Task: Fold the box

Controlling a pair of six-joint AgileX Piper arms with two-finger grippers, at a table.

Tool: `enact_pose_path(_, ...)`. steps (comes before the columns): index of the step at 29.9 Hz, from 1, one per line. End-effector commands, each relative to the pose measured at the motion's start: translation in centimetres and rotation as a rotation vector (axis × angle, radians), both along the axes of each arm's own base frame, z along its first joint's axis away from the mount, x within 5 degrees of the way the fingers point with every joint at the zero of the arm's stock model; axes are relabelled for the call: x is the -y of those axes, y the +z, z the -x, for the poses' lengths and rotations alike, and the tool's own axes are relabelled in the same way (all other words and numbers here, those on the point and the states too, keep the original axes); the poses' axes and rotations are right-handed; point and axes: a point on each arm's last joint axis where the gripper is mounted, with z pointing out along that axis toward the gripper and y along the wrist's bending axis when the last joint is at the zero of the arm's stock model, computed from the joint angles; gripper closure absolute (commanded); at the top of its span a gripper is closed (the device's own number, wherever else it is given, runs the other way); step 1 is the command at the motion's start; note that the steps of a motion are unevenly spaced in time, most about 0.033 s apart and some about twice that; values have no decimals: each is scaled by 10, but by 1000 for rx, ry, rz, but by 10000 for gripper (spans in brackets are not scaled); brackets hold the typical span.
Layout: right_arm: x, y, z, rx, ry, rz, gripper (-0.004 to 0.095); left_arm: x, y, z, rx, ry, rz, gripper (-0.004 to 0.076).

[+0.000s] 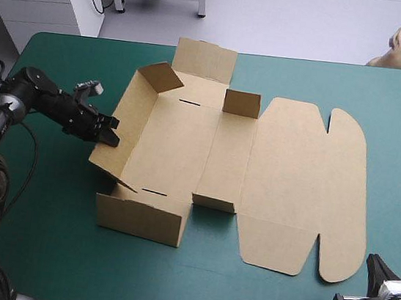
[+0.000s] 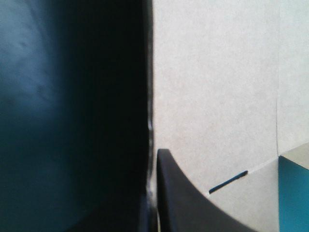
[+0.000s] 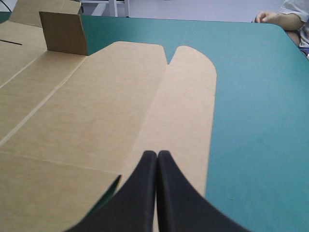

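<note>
Pinching box [image 1: 186, 148] side wall [image 1: 127, 118] in near-closed left gripper [image 1: 111, 131]; advising rolling it inward squarely toward the slots [image 1: 189, 103]. Hovering right gripper [image 3: 157, 157] closed, empty, beside lid [image 1: 300, 178].

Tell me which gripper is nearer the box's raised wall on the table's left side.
Left. The left gripper is shut on that wall; the right gripper sits by the flat lid's near corner, well away.

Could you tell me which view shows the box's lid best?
The high view: the whole lid lies flat, its rounded edge in full sight. The right wrist view shows only part of it, ahead of the shut right claw. The left wrist view shows none that I can tell.
</note>
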Motion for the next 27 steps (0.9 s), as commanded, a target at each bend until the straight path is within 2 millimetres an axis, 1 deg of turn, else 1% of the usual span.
enact_pose_path(1,1,13,2,100,-6,9,928,8,69,7,183,-127,-164,732)
enact_pose_path(3,1,13,2,100,-6,9,928,13,88,7,265,-230,-397,732)
enact_pose_path(5,1,13,2,100,-6,9,928,26,107,6,343,-303,-553,732)
enact_pose_path(8,1,13,2,100,-6,9,928,60,131,7,484,-460,-640,732)
enact_pose_path(10,1,13,2,100,-6,9,928,77,139,10,543,-558,-725,732)
enact_pose_path(11,1,13,2,100,-6,9,928,92,144,13,575,-608,-789,732)
enact_pose_path(13,1,13,2,100,-6,9,928,106,147,17,606,-691,-933,732)
enact_pose_path(14,1,13,2,100,-6,9,928,118,149,20,628,-745,-1015,732)
enact_pose_path(17,1,13,2,100,-6,9,928,145,146,24,680,-880,-1125,732)
enact_pose_path(20,1,13,2,100,-6,9,928,169,138,21,755,-952,-1137,732)
enact_pose_path(23,1,13,2,100,-6,9,928,185,132,17,832,-966,-1122,732)
enact_pose_path(25,1,13,2,100,-6,9,928,198,130,19,863,-953,-1109,732)
enact_pose_path(27,1,13,2,100,-6,9,928,213,133,26,913,-927,-1118,732)
